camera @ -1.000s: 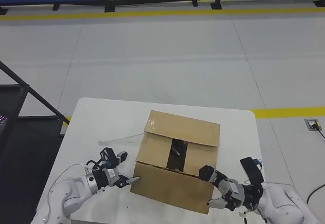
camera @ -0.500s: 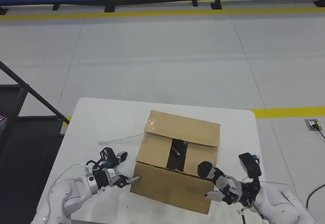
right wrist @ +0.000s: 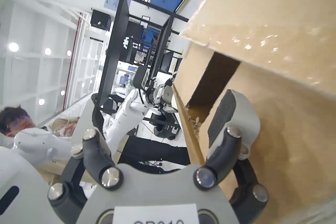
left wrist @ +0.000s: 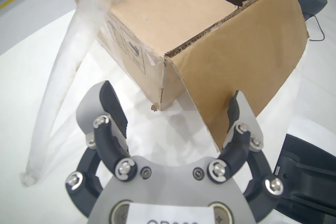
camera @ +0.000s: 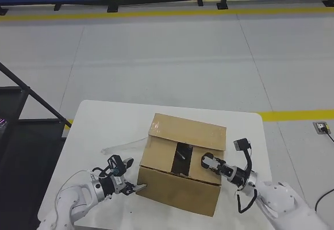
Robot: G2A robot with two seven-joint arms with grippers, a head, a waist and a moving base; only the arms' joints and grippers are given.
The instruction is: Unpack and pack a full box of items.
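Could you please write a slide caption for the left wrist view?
Open left gripper at a corner of the cardboard box, tape strip drooping to the table.

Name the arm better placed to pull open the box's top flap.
Right. The right gripper is moving open just above the box top, fingers over the flaps. The left gripper is low at a bottom corner.

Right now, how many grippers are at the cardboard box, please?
2. The left gripper is open at a near corner of the cardboard box, one finger against the front flap. The right gripper is open over a top flap.
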